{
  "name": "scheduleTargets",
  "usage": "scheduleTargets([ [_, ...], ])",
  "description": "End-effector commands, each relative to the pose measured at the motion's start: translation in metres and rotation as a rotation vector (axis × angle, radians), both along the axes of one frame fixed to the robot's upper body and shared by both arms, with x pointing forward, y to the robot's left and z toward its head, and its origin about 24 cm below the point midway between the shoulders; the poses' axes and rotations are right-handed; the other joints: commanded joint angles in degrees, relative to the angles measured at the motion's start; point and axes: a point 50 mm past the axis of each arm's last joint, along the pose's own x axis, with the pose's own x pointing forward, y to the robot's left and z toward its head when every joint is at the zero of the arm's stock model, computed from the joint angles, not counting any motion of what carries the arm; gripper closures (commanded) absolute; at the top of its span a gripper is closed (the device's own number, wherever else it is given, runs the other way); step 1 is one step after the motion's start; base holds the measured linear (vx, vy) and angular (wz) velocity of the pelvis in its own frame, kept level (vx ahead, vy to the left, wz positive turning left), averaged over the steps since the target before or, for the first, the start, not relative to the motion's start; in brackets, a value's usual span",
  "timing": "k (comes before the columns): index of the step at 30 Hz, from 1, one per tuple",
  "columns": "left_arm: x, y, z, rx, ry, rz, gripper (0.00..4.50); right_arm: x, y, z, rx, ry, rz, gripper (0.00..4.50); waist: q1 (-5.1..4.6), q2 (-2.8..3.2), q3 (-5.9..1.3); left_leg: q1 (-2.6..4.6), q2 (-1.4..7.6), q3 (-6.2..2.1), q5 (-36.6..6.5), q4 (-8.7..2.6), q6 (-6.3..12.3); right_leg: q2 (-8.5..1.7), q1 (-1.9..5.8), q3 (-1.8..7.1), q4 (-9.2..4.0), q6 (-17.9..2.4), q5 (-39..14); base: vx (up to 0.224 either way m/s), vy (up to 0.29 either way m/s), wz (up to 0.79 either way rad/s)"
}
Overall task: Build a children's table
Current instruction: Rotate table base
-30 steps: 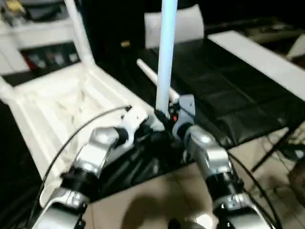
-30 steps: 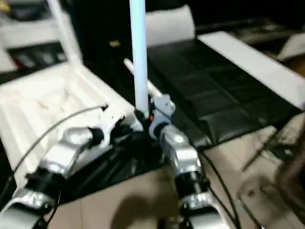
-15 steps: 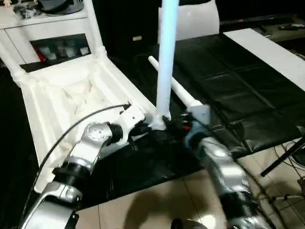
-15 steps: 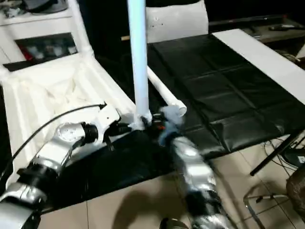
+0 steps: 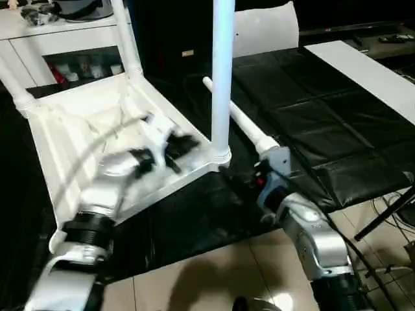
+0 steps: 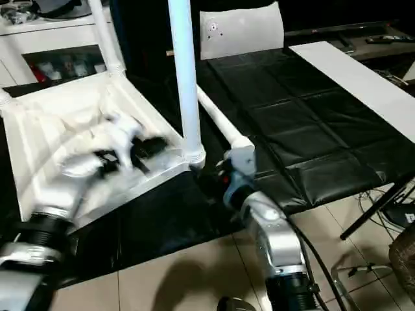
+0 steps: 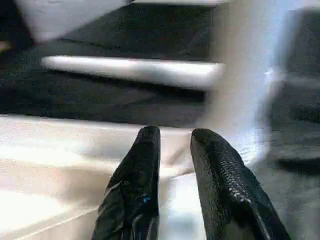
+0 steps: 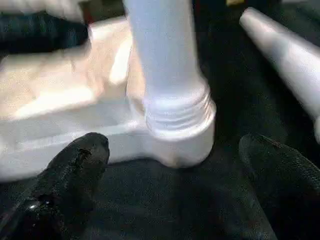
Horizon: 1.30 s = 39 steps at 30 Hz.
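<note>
The white tabletop point(image 5: 84, 129) lies upside down on the left, ribbed underside up. One leg point(image 5: 222, 71) stands upright in the near right corner socket point(image 8: 175, 135), untouched by either gripper. Two more legs point(image 5: 126, 39) rise from the far corners. A loose leg point(image 5: 237, 120) lies on the black mat behind the socket. My left gripper point(image 5: 181, 144) hovers over the tabletop left of the standing leg, its fingers point(image 7: 145, 150) slightly apart with nothing between them. My right gripper point(image 8: 172, 142) sits low in front of the socket, open wide, with a finger on each side of it.
A black padded mat point(image 5: 311, 123) covers the work surface to the right. A flat white sheet point(image 6: 240, 29) with a small round mark stands at the back. A long white board point(image 5: 363, 68) lies at far right. White shelves point(image 5: 58, 39) stand behind the tabletop. Tiled floor point(image 5: 214, 278) runs along the near edge.
My left gripper let go of the tabletop's edge by the corner socket and drew back left over the tabletop. My right gripper opened wide and backed off the leg, which now stands alone in its socket.
</note>
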Motion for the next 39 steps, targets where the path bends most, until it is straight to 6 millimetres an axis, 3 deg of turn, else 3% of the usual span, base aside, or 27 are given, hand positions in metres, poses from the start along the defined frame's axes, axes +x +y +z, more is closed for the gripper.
scheduleTargets([
  [1,-0.003,0.034,0.009,0.102,-0.029,0.165,3.7,0.002,0.008,0.0,-0.022,0.022,0.054,0.0,0.29,-0.32,-4.25,-1.11,0.97,0.5,-0.8,-4.24,5.18,-4.04,4.68,3.97,-3.28,-0.5,-19.7,0.0,0.0,0.0],
  [2,-0.006,0.05,0.014,0.152,-0.043,0.243,3.7,0.002,0.012,-0.001,-0.018,0.044,0.077,0.0,0.32,-0.31,-4.42,-1.21,1.05,0.36,0.2,-4.27,5.17,-4.06,4.9,4.0,-2.6,-1.0,-18.7,0.0,0.0,0.0],
  [5,-0.017,0.08,0.02,0.265,-0.041,0.364,3.75,0.001,0.017,-0.004,-0.04,0.066,0.1,0.0,0.51,-0.12,-4.13,-0.83,1.04,0.59,1.3,-4.25,5.49,-3.81,4.32,4.16,-2.97,-1.2,-18.9,0.0,0.0,0.0],
  [6,-0.018,0.081,0.02,0.272,-0.04,0.369,3.89,0.001,0.017,-0.004,-0.041,0.067,0.101,0.0,0.58,-0.1,-4.2,-0.68,1.29,0.52,1.3,-4.29,5.27,-3.96,4.28,4.22,-2.7,-1.6,-18.7,0.0,0.0,0.0],
  [9,-0.041,0.118,0.019,0.446,0.026,0.505,4.1,0.004,0.025,-0.01,-0.067,0.102,0.126,0.0,0.77,-0.33,-3.98,-0.69,1.54,0.5,0.1,-4.64,4.88,-3.99,4.21,4.53,-2.31,-2.5,-19.1,0.0,0.0,0.0],
  [13,-0.051,0.129,0.007,0.526,0.091,0.531,4.38,0.007,0.029,-0.013,-0.093,0.117,0.138,0.0,1.57,0.01,-3.85,-0.02,1.52,0.59,-2.1,-4.72,4.11,-3.97,3.68,4.68,-2.77,-2.9,-20.1,0.0,0.0,0.0],
  [15,-0.058,0.135,-0.006,0.562,0.161,0.547,4.46,0.009,0.035,-0.017,-0.123,0.139,0.164,0.0,1.56,-0.25,-3.72,-0.16,1.48,0.48,-4.1,-5.04,3.33,-3.91,3.9,4.82,-2.64,-3.1,-20.2,0.0,0.0,0.0],
  [22,-0.063,0.136,-0.018,0.588,0.243,0.531,4.46,0.019,0.044,-0.018,-0.131,0.146,0.165,0.0,1.28,-0.66,-3.56,0.16,1.11,0.5,-9.0,-5.09,2.43,-4.11,3.98,4.74,-3.52,-2.2,-25.7,0.0,0.0,0.0],
  [25,-0.065,0.135,-0.023,0.564,0.285,0.517,4.46,0.022,0.047,-0.018,-0.126,0.152,0.168,0.0,1.19,-0.53,-3.79,0.06,1.3,0.4,-7.4,-5.05,2.4,-4.13,4.01,4.86,-3.15,-3.0,-23.4,0.0,0.0,0.0],
  [26,-0.07,0.134,-0.026,0.576,0.327,0.483,4.46,0.025,0.051,-0.018,-0.116,0.155,0.164,0.0,1.35,0.18,-3.84,0.11,1.31,0.3,-7.0,-5.04,2.32,-4.12,4.06,4.88,-2.94,-3.3,-22.4,0.0,0.0,0.0],
  [27,-0.07,0.134,-0.026,0.576,0.327,0.483,4.46,0.025,0.051,-0.018,-0.116,0.155,0.164,0.0,1.13,-0.2,-3.9,-0.06,1.38,0.3,-6.7,-5.09,2.4,-4.06,4.08,4.94,-2.71,-3.9,-21.1,0.0,0.0,0.0],
  [30,-0.087,0.122,-0.036,0.558,0.479,0.312,4.46,0.034,0.058,-0.02,-0.113,0.161,0.142,0.0,0.91,0.05,-3.8,0.13,1.63,0.21,-8.6,-5.27,1.7,-4.59,3.91,5.24,-2.41,-5.9,-21.3,0.0,0.0,0.0],
  [33,-0.104,0.093,-0.042,0.447,0.572,0.048,4.46,0.039,0.06,-0.023,-0.1,0.176,0.112,0.0,1.01,0.24,-3.67,0.15,1.58,0.25,-9.6,-5.26,1.09,-4.61,3.98,5.44,-2.23,-7.0,-20.8,0.0,0.0,0.0],
  [34,-0.109,0.081,-0.041,0.409,0.574,-0.056,4.46,0.039,0.06,-0.024,-0.101,0.178,0.108,0.0,0.88,0.15,-3.46,0.0,1.57,0.31,-10.0,-5.41,1.2,-4.41,4.05,5.42,-2.27,-6.9,-21.1,0.0,0.0,0.0],
  [35,-0.116,0.068,-0.04,0.352,0.594,-0.159,4.46,0.04,0.061,-0.025,-0.107,0.177,0.107,0.0,1.09,0.56,-3.46,0.18,1.55,0.3,-10.8,-5.38,1.1,-4.46,4.03,5.36,-2.32,-6.8,-21.7,0.0,0.0,0.0],
  [39,-0.128,0.046,-0.036,0.245,0.626,-0.342,4.46,0.042,0.061,-0.024,-0.105,0.17,0.112,0.0,0.38,0.33,-3.31,0.02,1.35,0.24,-12.5,-5.55,0.84,-4.22,4.46,5.27,-2.39,-6.3,-23.0,0.0,0.0,0.0],
])
